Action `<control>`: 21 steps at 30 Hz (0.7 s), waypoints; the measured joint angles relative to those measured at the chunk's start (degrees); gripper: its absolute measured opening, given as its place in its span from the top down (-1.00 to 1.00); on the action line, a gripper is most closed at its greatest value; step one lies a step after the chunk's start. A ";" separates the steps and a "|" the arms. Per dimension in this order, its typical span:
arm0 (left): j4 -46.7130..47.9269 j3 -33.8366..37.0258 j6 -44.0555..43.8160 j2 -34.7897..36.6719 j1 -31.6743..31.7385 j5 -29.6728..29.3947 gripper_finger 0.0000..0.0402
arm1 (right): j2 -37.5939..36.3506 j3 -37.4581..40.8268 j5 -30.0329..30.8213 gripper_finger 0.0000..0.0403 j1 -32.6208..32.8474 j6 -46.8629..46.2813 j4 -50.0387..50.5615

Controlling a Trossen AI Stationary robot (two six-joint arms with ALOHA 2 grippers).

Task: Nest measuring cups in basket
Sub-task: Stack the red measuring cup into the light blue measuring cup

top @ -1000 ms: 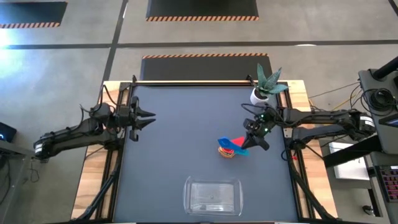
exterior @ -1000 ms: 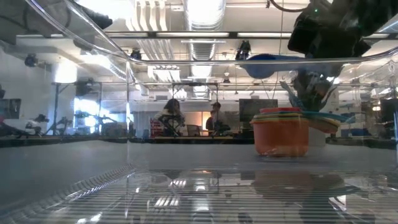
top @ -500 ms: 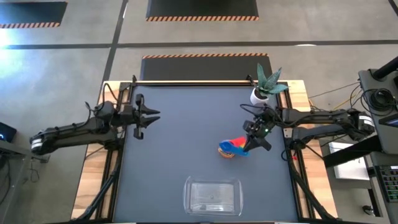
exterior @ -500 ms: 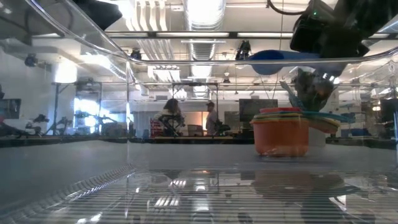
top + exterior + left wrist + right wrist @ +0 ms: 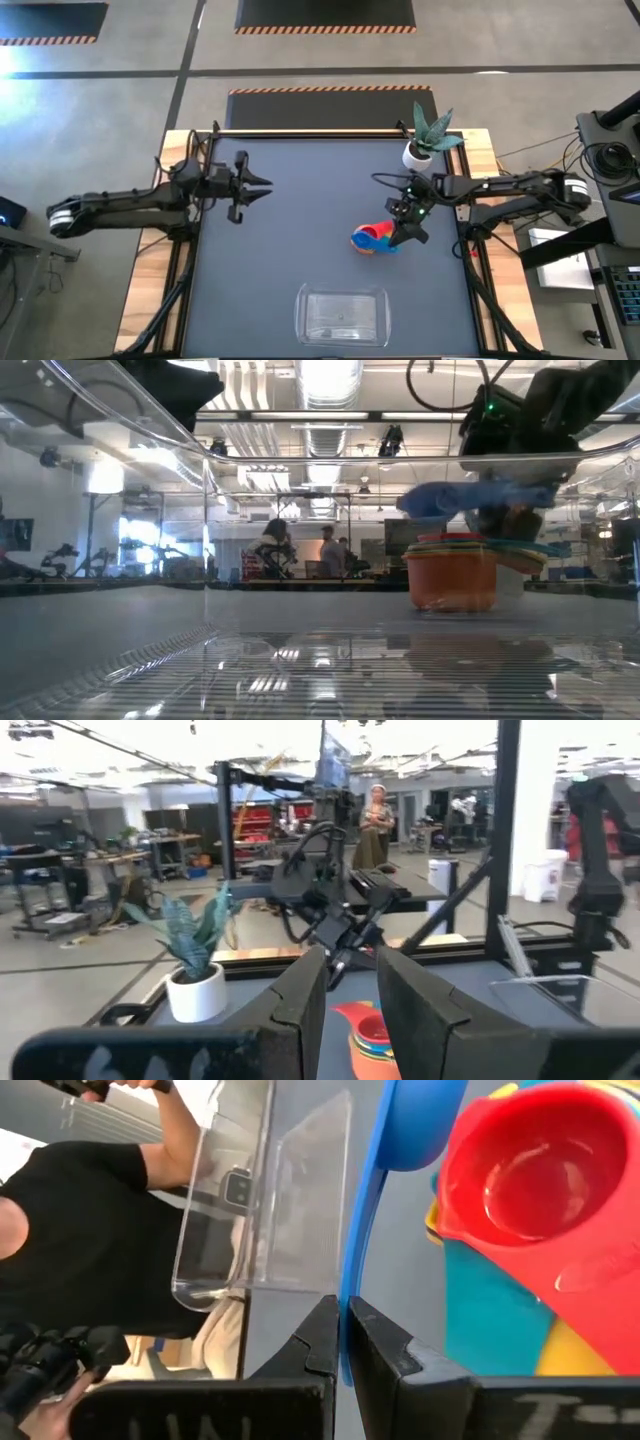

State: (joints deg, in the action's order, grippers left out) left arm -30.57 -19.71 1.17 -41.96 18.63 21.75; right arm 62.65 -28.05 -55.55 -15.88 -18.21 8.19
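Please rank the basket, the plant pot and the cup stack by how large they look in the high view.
1. Basket, clearly the largest.
2. Cup stack, counting the blue cup held over it by the right gripper.
3. Plant pot, smallest, though its leaves spread about as wide as the stack.

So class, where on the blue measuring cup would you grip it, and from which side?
By its thin flat handle, edge-on from the end away from the bowl, as the right pincer does; the blue measuring cup has a round bowl, too wide to pinch.
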 joint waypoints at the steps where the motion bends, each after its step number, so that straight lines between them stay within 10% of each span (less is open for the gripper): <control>1: 0.02 -0.33 0.01 -0.45 0.00 0.75 0.62 | 0.24 0.00 -0.12 0.96 0.01 -0.14 -0.02; 21: 0.51 -1.13 0.83 -2.60 0.00 2.89 0.62 | -3.63 2.64 -4.88 0.96 -5.66 -0.72 3.38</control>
State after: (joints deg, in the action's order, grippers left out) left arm -30.06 -20.84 2.00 -44.56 18.63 24.64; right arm 59.02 -25.41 -60.43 -21.54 -18.93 11.57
